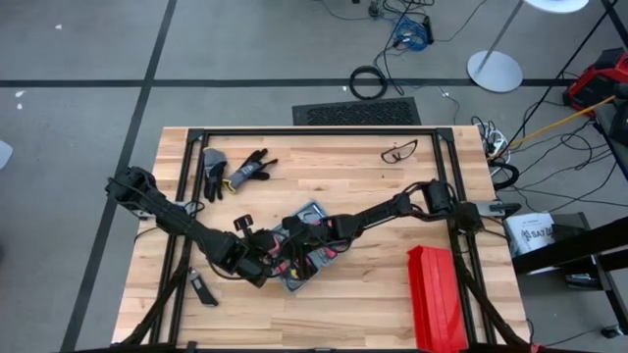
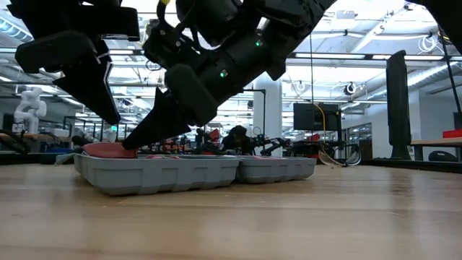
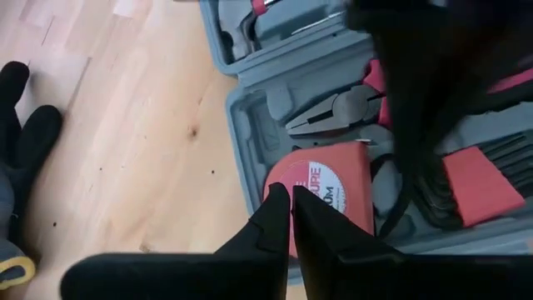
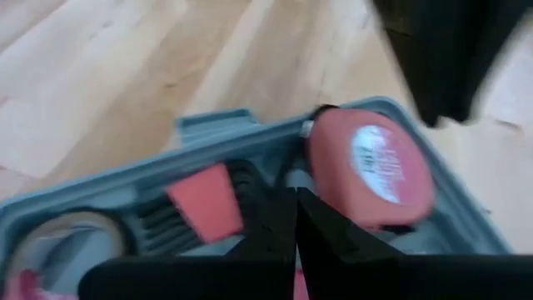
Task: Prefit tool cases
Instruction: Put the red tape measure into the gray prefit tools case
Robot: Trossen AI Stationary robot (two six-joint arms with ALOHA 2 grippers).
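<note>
Tool case (image 1: 310, 257): blue-grey shell, grey moulded insert inside. In the case, tape measure (image 3: 321, 196): red body, round white label with red lettering. Pliers (image 3: 346, 108): grey metal jaws, red handles. Flat red block (image 3: 481, 183) beside a row of dark pieces.

Both arms dark, near black; left gripper (image 3: 290, 200) and right gripper (image 4: 296, 204) fingers black.

Table (image 1: 334, 176): pale wood planks, black frame rails. Long box (image 1: 437, 299): red, ribbed. Gloves (image 1: 235, 172): black and grey, a touch of yellow at the cuff. Floor: grey with dark lines.
</note>
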